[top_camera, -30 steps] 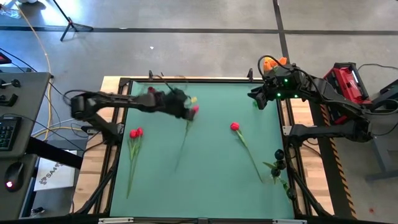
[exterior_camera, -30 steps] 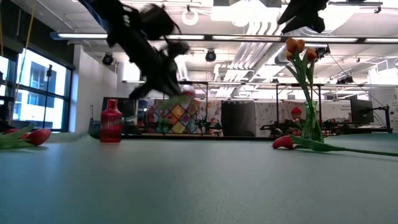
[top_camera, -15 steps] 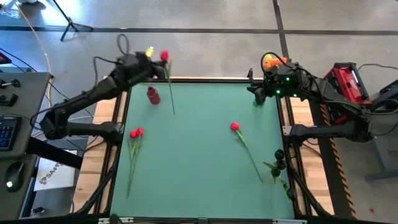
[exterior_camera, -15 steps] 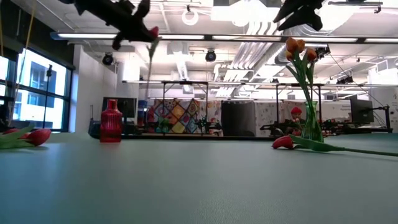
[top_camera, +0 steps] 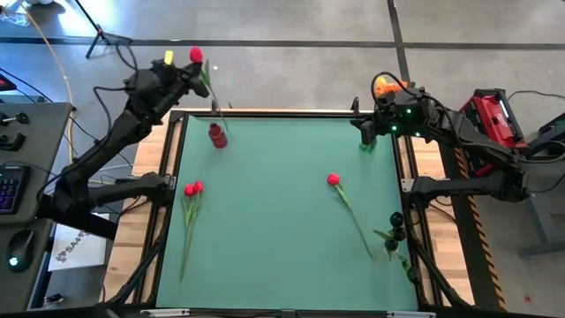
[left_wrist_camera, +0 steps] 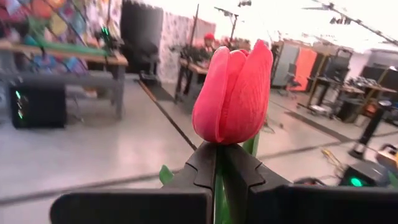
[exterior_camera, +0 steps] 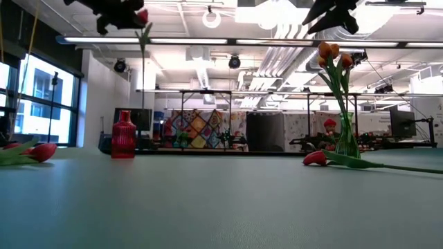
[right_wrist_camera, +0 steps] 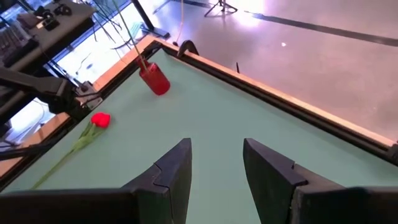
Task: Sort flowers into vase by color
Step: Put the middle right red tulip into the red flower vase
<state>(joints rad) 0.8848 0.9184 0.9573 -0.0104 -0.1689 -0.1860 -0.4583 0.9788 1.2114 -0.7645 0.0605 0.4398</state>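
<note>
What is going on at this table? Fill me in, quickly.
The robot is sorting tulips into vases by colour. The left gripper, raised over the table's far left corner, is shut on a red tulip just under its head, the stem hanging toward the small red vase. The right gripper is open and holds nothing, waiting by the clear vase of orange tulips at the far right corner. Two red tulips lie near the left edge of the green mat, and another red tulip lies right of centre.
</note>
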